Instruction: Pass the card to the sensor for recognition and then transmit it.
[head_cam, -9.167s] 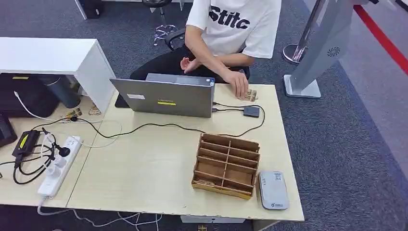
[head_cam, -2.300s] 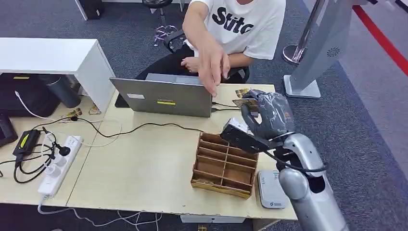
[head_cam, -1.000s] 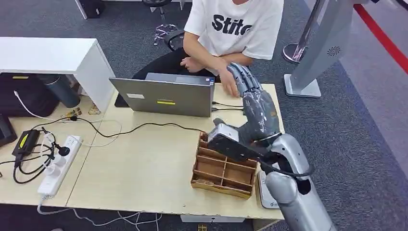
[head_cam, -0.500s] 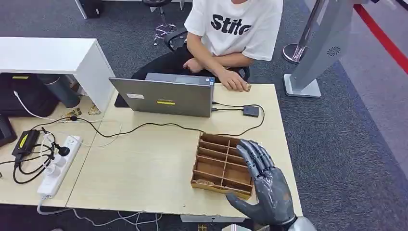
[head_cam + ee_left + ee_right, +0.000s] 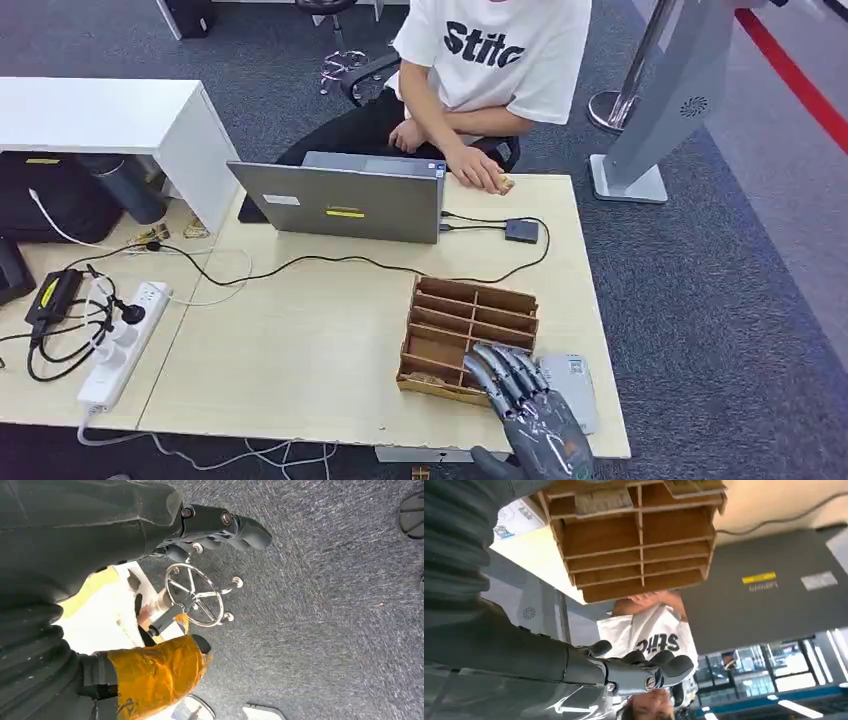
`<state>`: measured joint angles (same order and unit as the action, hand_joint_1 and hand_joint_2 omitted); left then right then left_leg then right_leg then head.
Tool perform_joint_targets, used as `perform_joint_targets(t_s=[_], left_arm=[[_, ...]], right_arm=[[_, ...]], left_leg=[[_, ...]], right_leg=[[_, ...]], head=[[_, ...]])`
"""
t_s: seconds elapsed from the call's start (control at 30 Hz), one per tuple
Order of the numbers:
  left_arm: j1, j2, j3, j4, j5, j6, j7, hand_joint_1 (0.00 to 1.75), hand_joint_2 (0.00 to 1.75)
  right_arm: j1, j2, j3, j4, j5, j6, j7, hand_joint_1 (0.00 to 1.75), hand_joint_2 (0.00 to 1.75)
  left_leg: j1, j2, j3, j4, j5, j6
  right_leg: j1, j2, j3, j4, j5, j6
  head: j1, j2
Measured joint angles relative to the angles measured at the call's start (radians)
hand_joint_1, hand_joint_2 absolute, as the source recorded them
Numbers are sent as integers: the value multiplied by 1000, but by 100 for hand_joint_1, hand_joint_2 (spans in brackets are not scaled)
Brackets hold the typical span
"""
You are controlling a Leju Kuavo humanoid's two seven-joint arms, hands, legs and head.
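My right hand hangs over the desk's near edge, fingers spread, holding nothing; it partly covers the wooden divider box and the grey card reader. In the right wrist view its dark fingers stretch out bare beyond the divider box. A tan card sits under the hand of the seated person at the far edge. A small black box is wired to the laptop. My left hand hangs above the carpet with nothing in it.
A card lies in a front compartment of the divider box. A black cable crosses the desk. A power strip and chargers lie at the left. A grey stand rises at the back right.
My right hand, which held a card near the person 2.3 s ago, has let it go and drawn back to the near edge. The person now has the card.
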<state>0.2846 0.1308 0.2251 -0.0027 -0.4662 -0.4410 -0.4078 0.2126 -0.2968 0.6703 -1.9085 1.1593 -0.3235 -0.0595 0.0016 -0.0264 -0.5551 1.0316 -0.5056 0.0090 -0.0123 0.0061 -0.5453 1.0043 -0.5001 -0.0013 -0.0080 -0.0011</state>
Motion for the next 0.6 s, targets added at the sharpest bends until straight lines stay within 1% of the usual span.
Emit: perform_joint_targets(t_s=[0.2, 0.37, 0.47, 0.6], left_arm=[[0, 0, 2, 0, 0, -2, 2, 0, 175], [-3, 0, 6, 0, 5, -6, 11, 0, 175], [-5, 0, 10, 0, 6, -8, 18, 0, 175], [-8, 2, 13, 0, 8, -9, 21, 0, 175]], right_arm=[[-10, -12, 22, 36, 0, 0, 2, 0, 175], [-30, -1, 43, 84, -3, 3, 5, 0, 175], [-44, 7, 56, 119, 11, 4, 21, 0, 175], [-64, 14, 67, 160, 53, 10, 59, 0, 175]], left_leg=[[0, 0, 0, 0, 0, 0], [0, 0, 0, 0, 0, 0], [0, 0, 0, 0, 0, 0], [0, 0, 0, 0, 0, 0]], right_leg=[[0, 0, 0, 0, 0, 0], [0, 0, 0, 0, 0, 0], [0, 0, 0, 0, 0, 0], [0, 0, 0, 0, 0, 0]], head=[[0, 0], [0, 0], [0, 0], [0, 0]])
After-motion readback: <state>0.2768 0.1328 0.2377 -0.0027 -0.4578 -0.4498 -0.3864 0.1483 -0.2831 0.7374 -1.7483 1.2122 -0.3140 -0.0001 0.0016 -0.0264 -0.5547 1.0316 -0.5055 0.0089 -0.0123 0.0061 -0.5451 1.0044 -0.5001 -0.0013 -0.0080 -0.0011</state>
